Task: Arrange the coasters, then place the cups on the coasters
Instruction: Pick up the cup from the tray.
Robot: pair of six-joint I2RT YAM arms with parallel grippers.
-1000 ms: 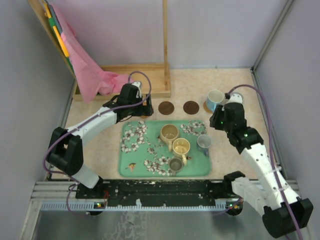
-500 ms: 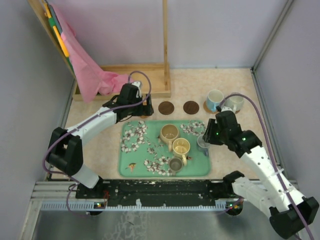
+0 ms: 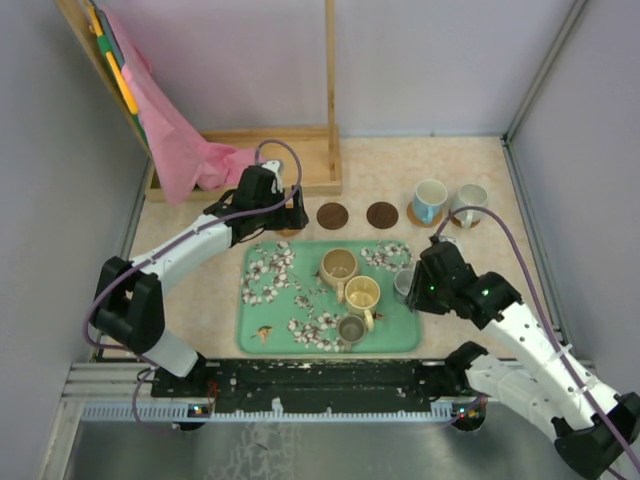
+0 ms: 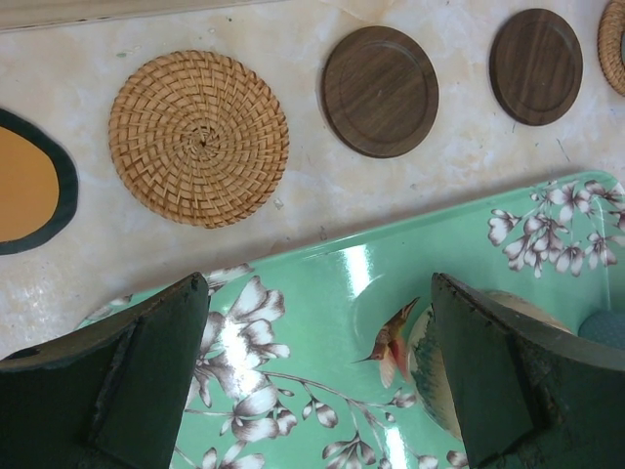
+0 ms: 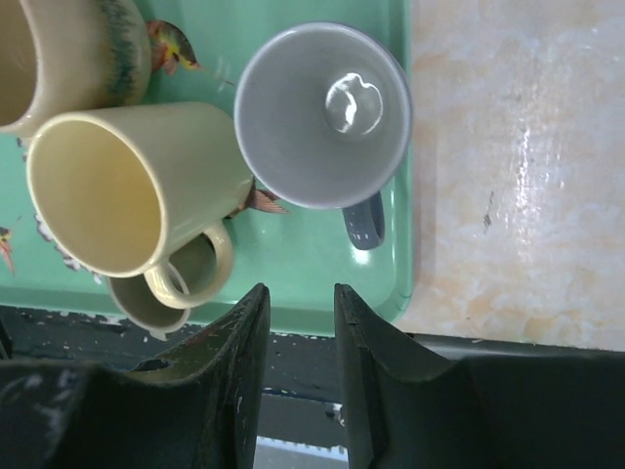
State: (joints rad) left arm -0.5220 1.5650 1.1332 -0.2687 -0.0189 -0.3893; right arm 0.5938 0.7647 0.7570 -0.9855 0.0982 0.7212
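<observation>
Two dark brown coasters (image 3: pixel 332 215) (image 3: pixel 382 214) lie bare behind the green floral tray (image 3: pixel 275 320). The left wrist view shows them (image 4: pixel 380 91) (image 4: pixel 536 65) beside a woven coaster (image 4: pixel 198 137). A pale blue cup (image 3: pixel 430 200) and a white cup (image 3: pixel 470 203) each stand on a coaster at the back right. On the tray stand a tan cup (image 3: pixel 338 267), a yellow cup (image 3: pixel 362 295), a small dark cup (image 3: pixel 351 329) and a grey cup (image 5: pixel 322 112). My left gripper (image 4: pixel 317 362) hangs open over the tray's back left corner. My right gripper (image 5: pixel 298 303) hovers over the grey cup's handle side, its jaws narrowly apart and holding nothing.
A wooden frame (image 3: pixel 300 150) with a pink cloth (image 3: pixel 185 150) stands at the back left. An orange disc with a dark rim (image 4: pixel 24 181) lies left of the woven coaster. Grey walls close in both sides.
My right arm has drawn back from the white cup, which now stands alone on its coaster, and come over the grey cup on the tray. The left arm has not moved.
</observation>
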